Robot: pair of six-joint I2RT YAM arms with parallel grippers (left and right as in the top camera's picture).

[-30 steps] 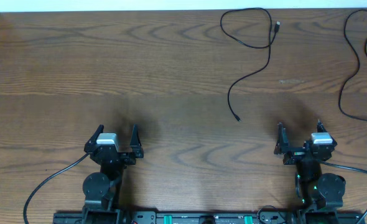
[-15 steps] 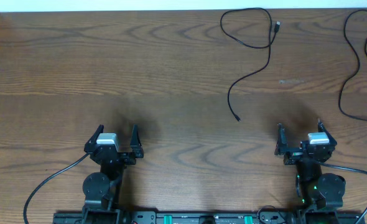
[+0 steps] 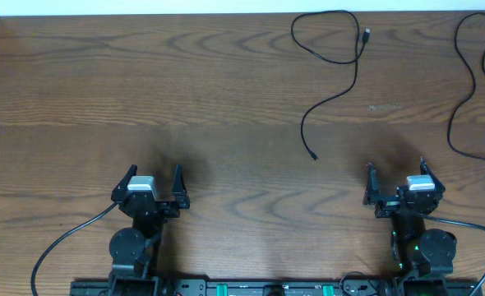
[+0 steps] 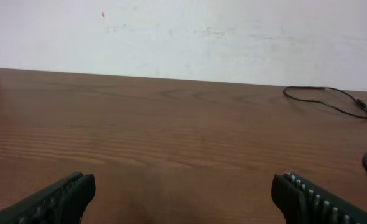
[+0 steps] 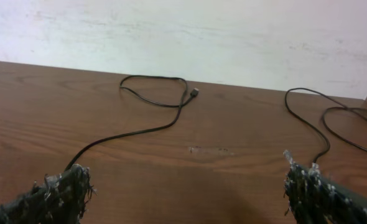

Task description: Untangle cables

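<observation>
Overhead first: the wooden table (image 3: 103, 82) spreads wide, and the looped black cable (image 3: 303, 127) lies at the far side, right of centre. It's thin and limp. It curls into one open loop by the far edge, where its small plug end (image 3: 367, 34) lies. From the loop a long tail swings back toward the near side and stops to the left of the right gripper (image 3: 396, 168). A second black cable (image 3: 450, 131) snakes along the right edge, running out of frame, well apart from the first. The left gripper (image 3: 154, 173) sits at the near left, far from both cords. Both sets of jaws are spread wide, nothing between them.

Left wrist now: the left gripper's (image 4: 183, 199) two fingers stand at the bottom corners over bare wood. The looped black cable (image 4: 308, 88) is off to the far right, under the white wall (image 4: 171, 31).

Right wrist: the right gripper (image 5: 186, 193) gapes open too. The looped black cable (image 5: 140, 132) trails from its loop toward the left-hand finger (image 5: 59, 193); whether it touches, I can't tell. The second black cable (image 5: 323, 144) winds on the right.
</observation>
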